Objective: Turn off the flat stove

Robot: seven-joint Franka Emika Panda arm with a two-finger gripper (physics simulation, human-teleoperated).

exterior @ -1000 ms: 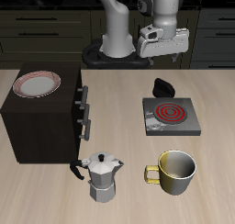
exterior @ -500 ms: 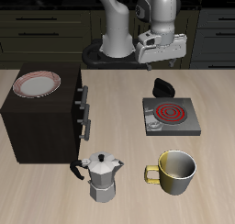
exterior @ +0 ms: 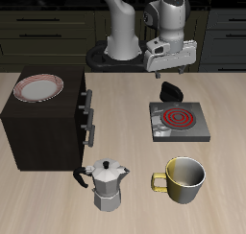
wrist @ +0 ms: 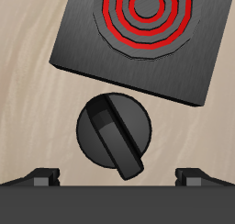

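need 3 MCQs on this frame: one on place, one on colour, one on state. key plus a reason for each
1. The plate lies:
A) on top of the dark brown box
B) at the table's front edge
C) on a stove coil

2. The coil of the flat stove is:
A) dark
B) red
C) yellow

3. The gripper is:
A) shut on something
B) shut, empty
C) open

Key:
1 A: the plate sits on the box's top face.
2 B: both views show red rings on the coil.
3 C: in the wrist view the fingertips stand wide apart and clamp nothing.
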